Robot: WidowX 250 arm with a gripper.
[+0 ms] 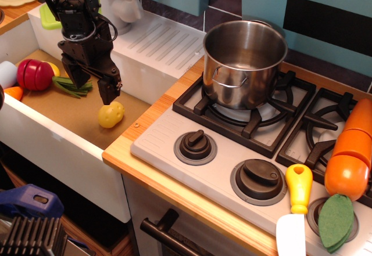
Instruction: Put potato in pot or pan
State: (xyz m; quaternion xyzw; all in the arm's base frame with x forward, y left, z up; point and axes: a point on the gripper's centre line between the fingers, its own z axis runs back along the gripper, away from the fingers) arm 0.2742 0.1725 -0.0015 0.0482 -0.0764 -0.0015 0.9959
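1. Potato [111, 115], pale yellow and lumpy, lies on the brown floor of the toy sink [64, 143], near its right-hand wall and well apart from the pot [244, 64].
2. Your gripper [92, 83] hangs just above and to the left of it, jaws spread apart and empty, the nearer fingertip close to the potato's top without clearly touching it.
3. You have the stainless pot standing upright on the rear-left burner of the stove [232, 151], mouth open and, as far as the view shows, nothing inside.
4. You should expect the potato to behave like hollow plastic: light, stiff, smooth-skinned and inclined to roll or squirt out from a loose pinch.
5. You would do best to straddle its widest middle, closing across the short axis so the rounded ends cannot slip from between the fingers.
6. You then face a lift over the sink wall and the wooden counter [157, 175] edge before reaching the pot's tall rim, which looks like the main thing to clear.
7. You also share the sink with a red-and-yellow toy vegetable [35, 74] and green leaves [72, 86] behind the gripper, both clear of the potato.
8. You can ignore the carrot [351, 151] and toy knife [295, 209] on the stove's right side.
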